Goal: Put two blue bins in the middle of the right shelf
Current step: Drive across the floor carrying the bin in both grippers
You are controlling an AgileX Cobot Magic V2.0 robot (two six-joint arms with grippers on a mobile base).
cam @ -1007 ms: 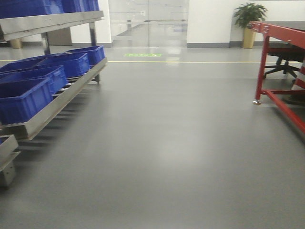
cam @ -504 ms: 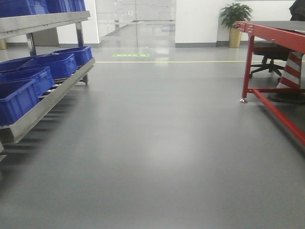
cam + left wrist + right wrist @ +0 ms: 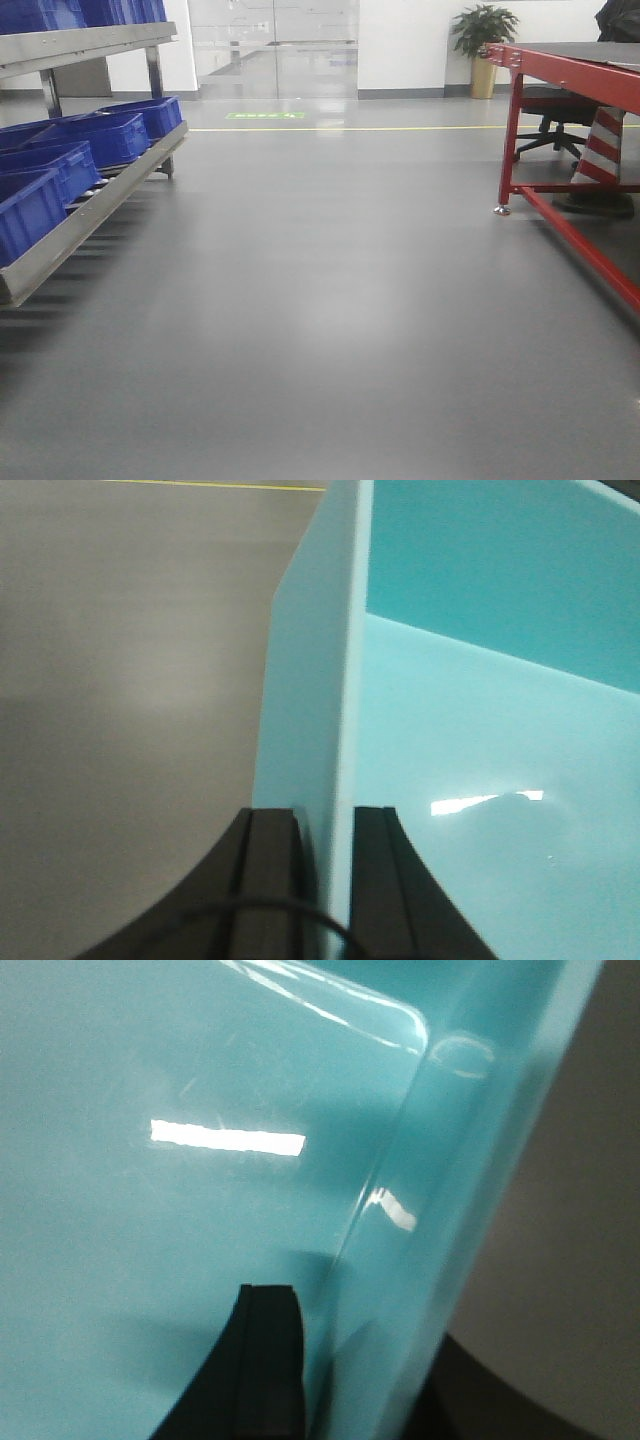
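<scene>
**Bin gripped by its wall over grey floor, more bins on the left rack**

The bin (image 3: pixel 480 730) fills both wrist views, where it looks pale turquoise with a glossy, bare inside. In the left wrist view the left gripper (image 3: pixel 322 818) is clenched on one upright side wall: one black finger (image 3: pixel 268 865) lies against the outer face and the other against the inner face, the thin wall pinched between them. Grey floor (image 3: pixel 120 700) shows below and beside that wall.

In the right wrist view the right gripper (image 3: pixel 358 1332) straddles another wall near a rounded corner. One black finger (image 3: pixel 268 1360) sits inside the bin and a dark blurred shape lies outside the rim. Whether this one is pressing tight cannot be told.

The front view shows more blue bins (image 3: pixel 100 135) in a row on the sloped lower level of a metal rack (image 3: pixel 90 215) at the left, with others on its upper shelf (image 3: pixel 80 45). To the right, well apart across open floor, stands a red table (image 3: pixel 560 65). An office chair (image 3: pixel 545 130) and a red-and-white striped cone (image 3: pixel 600 150) sit under it. A potted plant (image 3: pixel 482 25) stands by the far wall, beyond a yellow line (image 3: pixel 350 128)
</scene>
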